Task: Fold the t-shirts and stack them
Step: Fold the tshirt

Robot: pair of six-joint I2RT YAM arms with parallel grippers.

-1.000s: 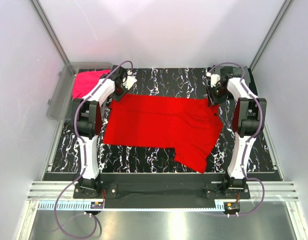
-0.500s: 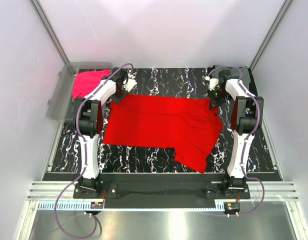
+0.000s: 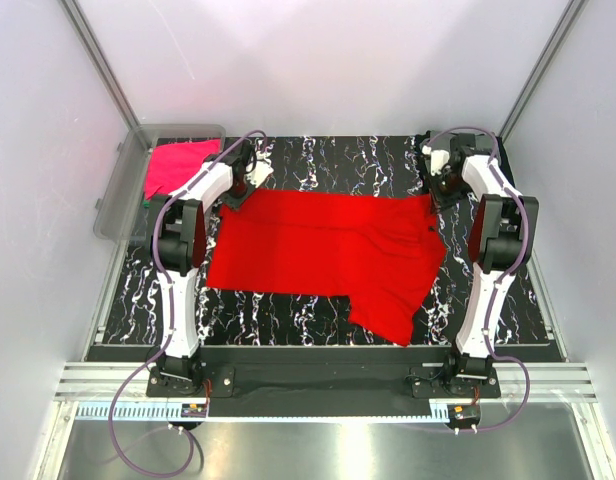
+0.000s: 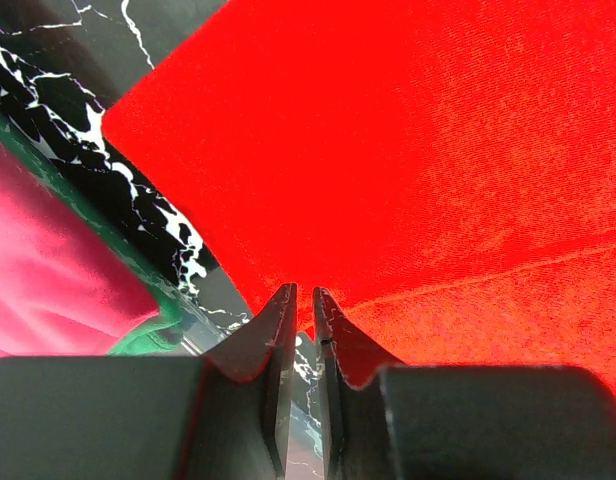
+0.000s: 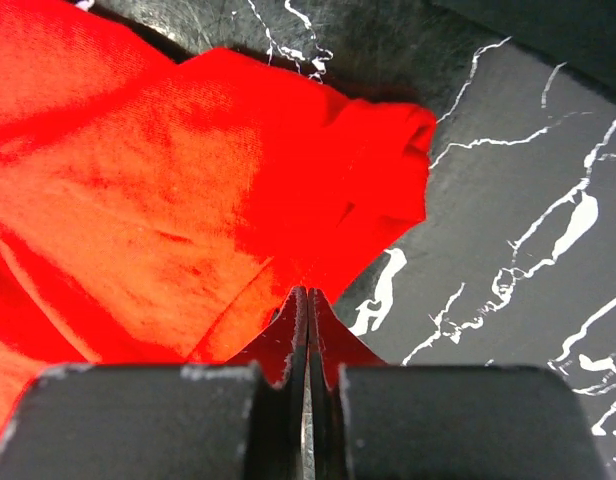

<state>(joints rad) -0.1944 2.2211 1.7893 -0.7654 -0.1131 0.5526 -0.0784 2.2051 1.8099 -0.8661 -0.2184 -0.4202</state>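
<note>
A bright red t-shirt lies spread flat on the black marbled table, one part reaching toward the near edge. My left gripper is at its far left corner. In the left wrist view, the left gripper is nearly closed, with the red hem under its tips. My right gripper is at the far right corner. In the right wrist view, the right gripper is shut tight over the red cloth's edge. A magenta-pink shirt lies in the bin over a green one.
A clear plastic bin stands at the far left, partly off the table. A dark thing lies at the far right corner. White walls close in on both sides and the back. Bare table shows beyond and in front of the shirt.
My left gripper has come down at the shirt's far left corner. My right gripper has moved right, and the shirt's far right corner has followed it slightly. The rest of the shirt lies unchanged.
</note>
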